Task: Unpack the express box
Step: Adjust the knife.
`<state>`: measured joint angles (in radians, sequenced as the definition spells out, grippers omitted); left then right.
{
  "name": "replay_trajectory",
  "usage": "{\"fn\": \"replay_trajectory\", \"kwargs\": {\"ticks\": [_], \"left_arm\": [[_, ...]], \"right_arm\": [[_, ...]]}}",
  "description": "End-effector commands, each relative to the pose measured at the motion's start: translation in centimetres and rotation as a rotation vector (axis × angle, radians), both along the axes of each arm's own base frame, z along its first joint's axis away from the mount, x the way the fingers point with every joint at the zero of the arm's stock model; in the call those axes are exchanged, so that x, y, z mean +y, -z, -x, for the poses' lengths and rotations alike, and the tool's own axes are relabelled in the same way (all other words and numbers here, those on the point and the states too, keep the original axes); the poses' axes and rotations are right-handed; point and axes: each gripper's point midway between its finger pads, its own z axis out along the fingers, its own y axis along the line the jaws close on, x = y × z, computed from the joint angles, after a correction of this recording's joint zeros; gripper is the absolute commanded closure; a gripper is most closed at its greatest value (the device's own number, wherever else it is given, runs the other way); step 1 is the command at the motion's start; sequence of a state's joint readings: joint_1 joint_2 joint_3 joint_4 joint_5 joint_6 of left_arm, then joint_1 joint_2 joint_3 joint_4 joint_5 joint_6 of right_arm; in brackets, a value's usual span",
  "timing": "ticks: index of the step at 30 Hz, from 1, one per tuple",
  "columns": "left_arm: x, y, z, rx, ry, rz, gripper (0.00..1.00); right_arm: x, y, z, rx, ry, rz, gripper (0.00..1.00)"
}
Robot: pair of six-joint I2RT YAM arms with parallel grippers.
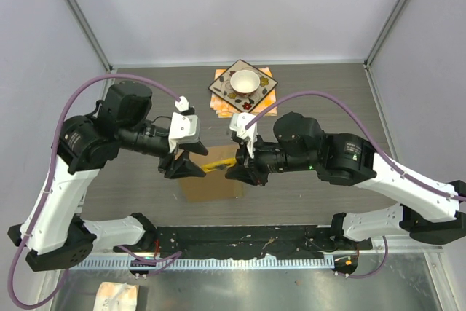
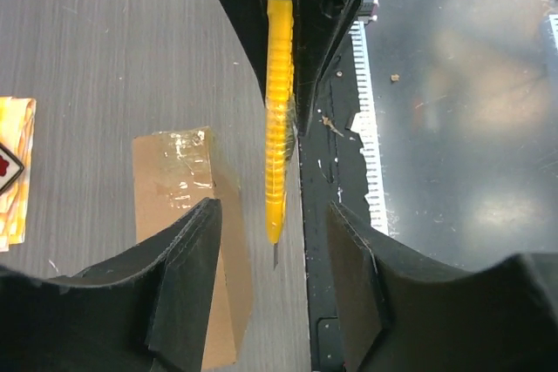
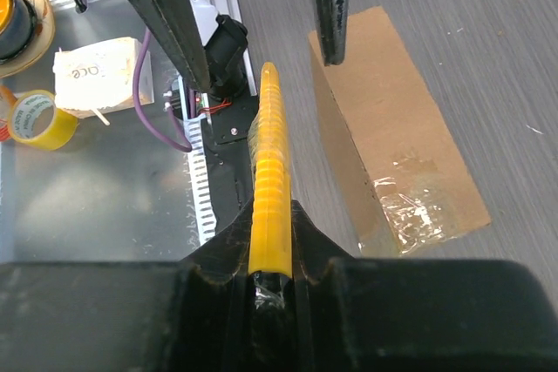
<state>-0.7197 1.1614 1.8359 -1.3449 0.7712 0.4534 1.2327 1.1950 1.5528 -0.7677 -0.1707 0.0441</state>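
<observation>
Over the near middle of the grey table [image 1: 328,100], the two arms meet nose to nose above the express box [image 1: 211,187], which lies flat just inside the near edge, well apart from the patterned plate [image 1: 268,92] and its white bowl [image 1: 245,80] at the far side. The right gripper [image 3: 272,224] is clamped on the butt of a yellow utility knife [image 2: 279,128], whose ribbed body points toward the left gripper [image 2: 272,215]. That gripper's jaws stand apart, one on either side of the knife's tip end without touching it. A short blade tip appears to show there, so this looks like a handover, or a regrasp, before the clear tape [image 3: 410,202] on the box is cut. The main risk is timing: if the right jaws let go before the left ones have closed firmly, the knife drops onto the box or the table. Closing too near the tip would pinch the blade rather than the handle, and the tool could twist or slip. The box is light and nothing is holding it, so a later cut could simply shove it along.
</observation>
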Motion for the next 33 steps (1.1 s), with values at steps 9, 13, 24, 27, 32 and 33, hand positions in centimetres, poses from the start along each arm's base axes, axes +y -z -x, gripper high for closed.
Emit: {"fn": "replay_trajectory", "kwargs": {"ticks": [9,13,24,27,32,33], "left_arm": [[1.0,1.8,1.8,0.109,0.038,-0.077,0.64],[0.8,2.0,1.8,0.121,0.043,-0.08,0.83],[-0.1,1.9,1.4,0.158,0.035,-0.055,1.0],[-0.8,1.1,0.9,0.153,0.024,-0.024,1.0],[-1.1,0.4,0.4,0.139,0.004,-0.001,1.0],[-1.0,0.3,0.3,0.137,-0.002,0.0,1.0]], "right_arm": [[0.1,-4.2,-1.0,-0.083,0.022,-0.09,0.99],[0.3,-4.2,-1.0,-0.082,0.02,-0.093,0.99],[1.2,-8.1,-1.4,-0.174,0.018,-0.284,0.63],[1.7,-9.2,-1.3,-0.185,0.004,-0.336,0.54],[2.1,-9.7,-0.8,-0.164,-0.014,-0.405,0.57],[2.1,-9.5,-0.9,-0.158,-0.011,-0.406,0.58]]}}
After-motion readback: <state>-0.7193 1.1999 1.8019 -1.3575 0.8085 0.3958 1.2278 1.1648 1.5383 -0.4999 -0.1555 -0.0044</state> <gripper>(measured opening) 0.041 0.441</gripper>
